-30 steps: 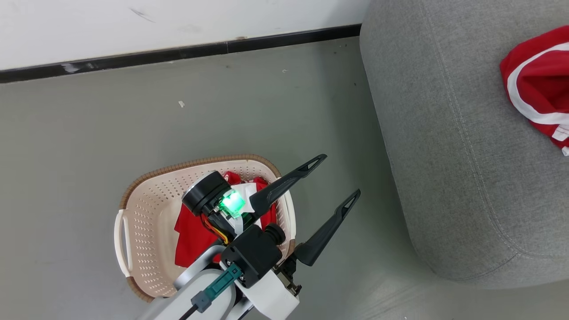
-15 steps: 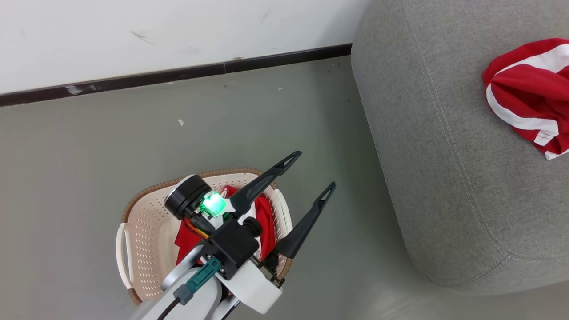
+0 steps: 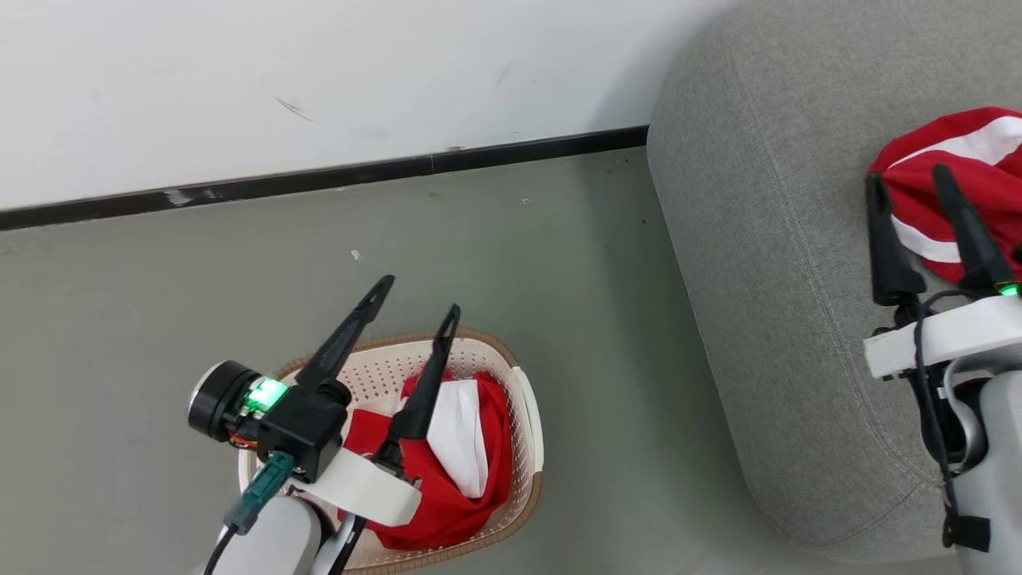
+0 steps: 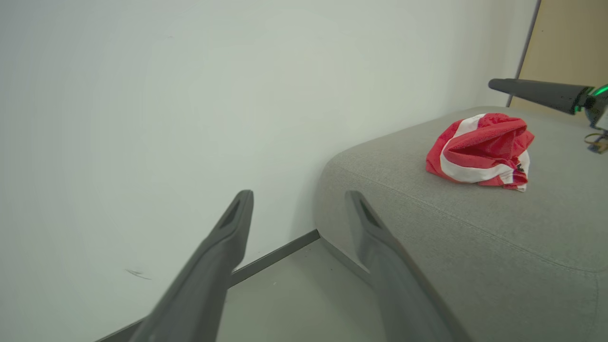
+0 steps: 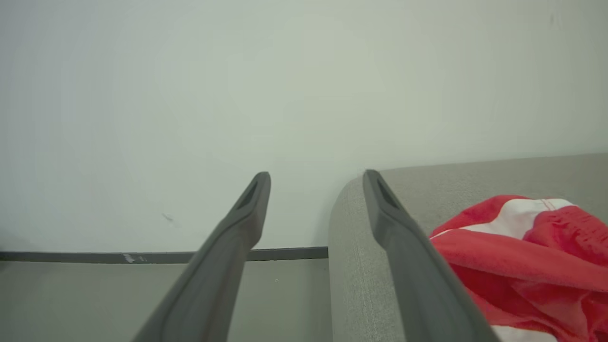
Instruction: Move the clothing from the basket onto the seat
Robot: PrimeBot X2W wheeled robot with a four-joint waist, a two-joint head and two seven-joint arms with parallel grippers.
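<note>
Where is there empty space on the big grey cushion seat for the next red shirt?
The large grey fabric seat is bare from its rounded left edge across to the crumpled red-and-white garment, and down toward its near corner too. It is crowded at the garment, where the open right gripper hovers.

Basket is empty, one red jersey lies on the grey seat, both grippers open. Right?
Not empty: the head view shows the basket holding red-and-white clothing. One red jersey does lie on the grey seat; left gripper and right gripper are open.
</note>
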